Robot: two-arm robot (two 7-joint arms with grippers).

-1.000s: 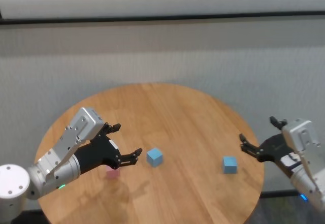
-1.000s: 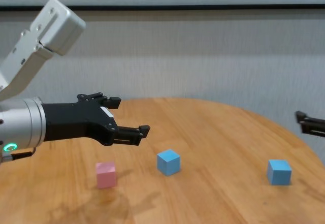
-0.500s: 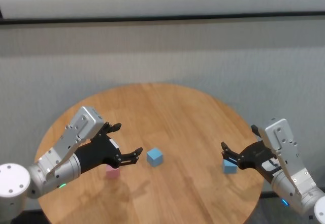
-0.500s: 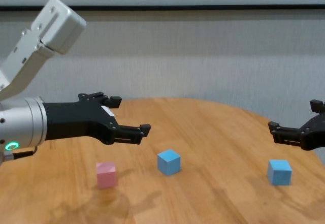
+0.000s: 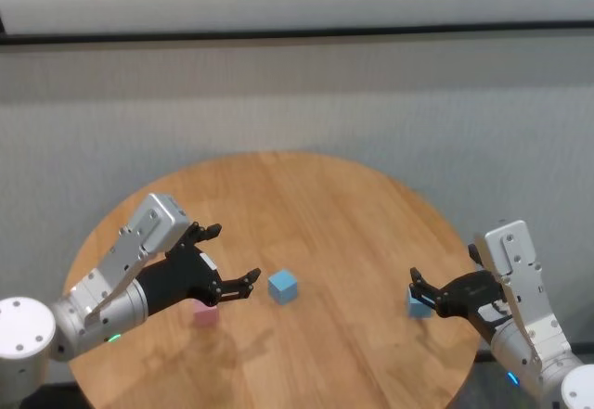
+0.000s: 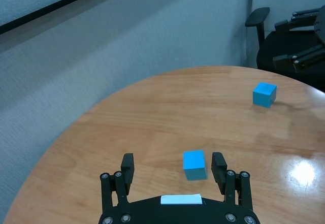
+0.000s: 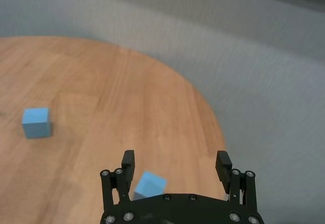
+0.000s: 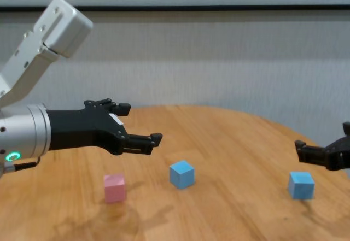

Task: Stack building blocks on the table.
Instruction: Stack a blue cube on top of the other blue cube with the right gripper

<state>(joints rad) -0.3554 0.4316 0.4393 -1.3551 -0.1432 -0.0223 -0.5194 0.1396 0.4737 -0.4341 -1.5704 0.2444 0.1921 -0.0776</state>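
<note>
Wood-grain bench [image 5: 306,205], round, carries three cubes, all apart from one another, none stacked.

Left side: my left gripper [image 8: 136,125] hangs above the bench, fingers [image 6: 127,164] spread wide, holding nothing. Pink cube [image 8: 114,188] sits on the bench below and just behind the fingertips in the chest view; in the head view it is partly hidden under the gripper [image 5: 232,259]. No contact with it that I can see.

Centre: first blue cube [image 5: 283,287] rests flat on the bench, near the left gripper's fingertips but clear of them. In the left wrist view it [image 6: 194,164] lies ahead of the gripper [image 6: 172,164], close to one finger, on the bench beneath.

Right side: second blue cube [image 8: 301,185] sits near the bench's right edge, well apart from the other two. It also shows far off in the left wrist view [image 6: 264,94]. My right gripper [image 5: 448,281] is over that edge, fingers [image 7: 128,162] wide open and empty. In the head view the cube [image 5: 418,303] is partly covered by the near fingertip. In the right wrist view the cube [image 7: 150,184] lies between the fingers, closer to one of them, lower than the tips. In the chest view the gripper [image 8: 322,153] sits just above the cube, not touching. First blue cube is also seen farther off from this wrist [image 7: 36,122].
</note>
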